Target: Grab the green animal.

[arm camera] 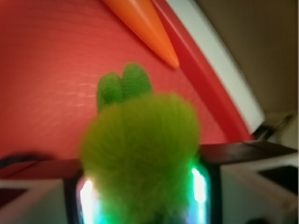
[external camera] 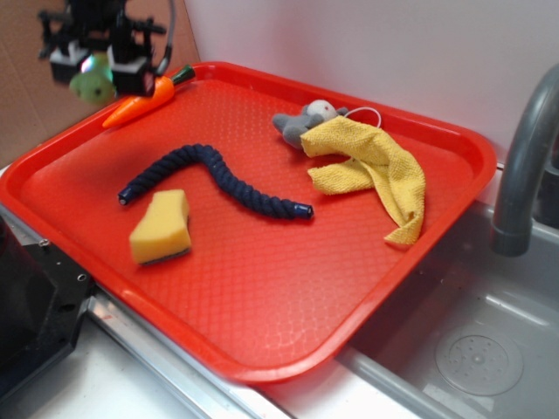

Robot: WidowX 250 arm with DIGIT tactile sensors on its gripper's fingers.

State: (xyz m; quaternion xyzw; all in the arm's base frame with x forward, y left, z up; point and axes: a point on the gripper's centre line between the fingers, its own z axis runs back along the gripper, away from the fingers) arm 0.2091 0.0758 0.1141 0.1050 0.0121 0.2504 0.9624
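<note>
Between the jaws sits the green animal (arm camera: 140, 154), and they're clamped right on it — the wrist view has the fuzzy lime ball filling the gap, both pads (arm camera: 86, 198) pressed into its sides and glowing where they meet the fur, two little ears poking forward. From the exterior camera the gripper (external camera: 94, 72) hangs up off the surface over the far-left corner of the counter, the green animal (external camera: 93, 85) peeking out below it, lifted clear of the red tray (external camera: 262, 297). The arm comes down from the top-left edge of the picture, only its black wrist and the two white-and-black finger blocks in sight, pointed downward.

Just beside the gripper, the orange carrot (external camera: 144, 100) lies along the tray's far-left rim; the wrist camera catches its tip (arm camera: 145, 25) just ahead of the plush, with the tray's rim running alongside.

Everything else shows best in the exterior view: a navy rope (external camera: 214, 179) snaking across the tray's middle, a yellow sponge (external camera: 162, 227) near the left edge, a grey plush animal (external camera: 301, 122) towards the far edge, partly under a yellow cloth (external camera: 371, 170). A faucet (external camera: 524, 148) and sink basin (external camera: 472, 349) sit at the counter's right edge.
</note>
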